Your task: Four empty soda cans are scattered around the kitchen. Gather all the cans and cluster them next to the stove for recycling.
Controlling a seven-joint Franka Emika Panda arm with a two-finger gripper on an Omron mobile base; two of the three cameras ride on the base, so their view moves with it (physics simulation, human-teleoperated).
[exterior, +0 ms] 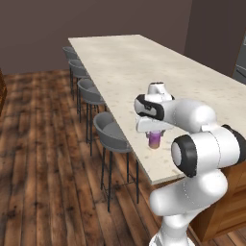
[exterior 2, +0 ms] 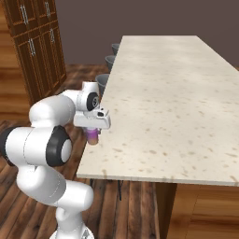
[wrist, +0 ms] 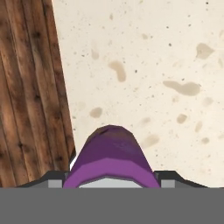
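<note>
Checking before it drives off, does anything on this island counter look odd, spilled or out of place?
Nothing spilled or damaged. The only item is the purple soda can between the gripper's fingers near the counter's stool-side edge, which suits the task. The grey stools stand in a tidy row.

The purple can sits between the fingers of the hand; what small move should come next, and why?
Probably lift it straight up. The hand appears closed around the purple can, near the edge of the island counter, and the can seems at or barely above the surface, so it needs clearance before carrying.
</note>
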